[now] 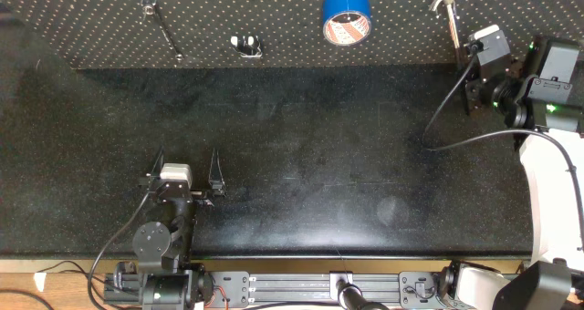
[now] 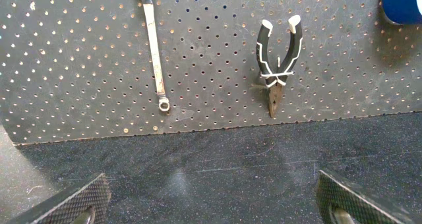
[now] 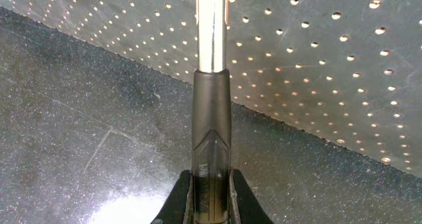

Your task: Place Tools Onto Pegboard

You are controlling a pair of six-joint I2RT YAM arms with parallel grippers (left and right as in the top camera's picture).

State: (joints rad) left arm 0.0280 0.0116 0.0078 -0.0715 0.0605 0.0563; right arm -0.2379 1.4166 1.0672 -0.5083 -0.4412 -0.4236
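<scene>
Black textured tabletop (image 1: 301,155), lightly scuffed, wooden strip (image 1: 36,265) at front-left edge

On the pegboard (image 1: 274,18) hang, from its left end rightward, the wrench (image 1: 162,29), pliers (image 1: 246,45), tape (image 1: 347,18) and hammer (image 1: 449,14). The right gripper (image 3: 211,184) clasps the hammer's handle at the pegboard's lower right edge. The left gripper (image 1: 187,164) is well in front of the pegboard, over the mat (image 1: 319,146).

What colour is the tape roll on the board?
The tape roll is blue, clearest in the top view.

broad free mat (image 1: 301,164) before the pegboard (image 1: 274,9), where wrench (image 1: 164,29), pliers (image 1: 246,45) and tape (image 1: 347,18) hang.
</scene>
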